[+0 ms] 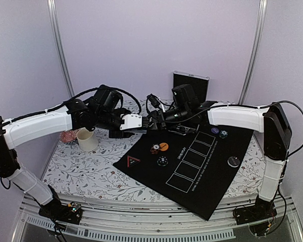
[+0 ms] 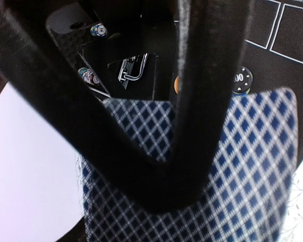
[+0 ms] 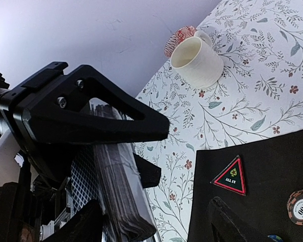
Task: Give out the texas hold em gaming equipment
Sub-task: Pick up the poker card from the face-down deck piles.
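Observation:
My left gripper (image 2: 161,186) is shut on a deck of playing cards (image 2: 242,166) with blue-checked backs. In the right wrist view the deck (image 3: 116,186) shows edge-on, clamped between the left gripper's black fingers (image 3: 91,116). My right gripper (image 3: 154,227) is open, its jaws on either side of the deck's free end. Both grippers meet above the far left corner of the black mat (image 1: 202,186), left gripper (image 1: 141,123) facing right gripper (image 1: 152,122). On the mat lie a striped chip (image 1: 155,148), an orange disc (image 1: 163,146) and a black chip (image 1: 162,161).
A triangular ALL IN marker (image 1: 133,161) lies at the mat's left corner. A purple disc (image 1: 214,130), another chip (image 1: 223,134) and a black disc (image 1: 234,161) sit on the mat's right side. A cream cup (image 1: 87,139) stands on the floral cloth, left.

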Robot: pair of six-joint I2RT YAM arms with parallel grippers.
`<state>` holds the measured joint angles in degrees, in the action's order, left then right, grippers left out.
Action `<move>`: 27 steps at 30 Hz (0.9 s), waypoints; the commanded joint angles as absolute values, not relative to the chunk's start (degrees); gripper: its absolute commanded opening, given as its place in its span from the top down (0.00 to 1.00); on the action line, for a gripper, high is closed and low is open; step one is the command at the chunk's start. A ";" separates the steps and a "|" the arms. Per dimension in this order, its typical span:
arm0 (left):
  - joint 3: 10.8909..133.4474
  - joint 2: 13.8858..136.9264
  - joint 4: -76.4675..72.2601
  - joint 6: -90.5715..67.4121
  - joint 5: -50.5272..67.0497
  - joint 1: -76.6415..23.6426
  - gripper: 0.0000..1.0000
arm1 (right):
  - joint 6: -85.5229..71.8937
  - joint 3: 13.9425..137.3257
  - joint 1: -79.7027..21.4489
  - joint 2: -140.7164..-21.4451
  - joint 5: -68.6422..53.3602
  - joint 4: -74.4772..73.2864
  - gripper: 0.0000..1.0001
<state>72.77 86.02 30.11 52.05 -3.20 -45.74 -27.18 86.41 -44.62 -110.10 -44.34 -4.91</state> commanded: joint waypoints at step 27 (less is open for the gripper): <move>70.75 84.20 26.85 51.15 -2.35 -45.31 0.48 | -24.72 88.24 -43.49 -105.69 -43.58 -8.96 0.32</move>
<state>71.48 85.78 28.51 51.90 -3.27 -45.74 -24.60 86.61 -43.81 -108.18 -43.79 -9.43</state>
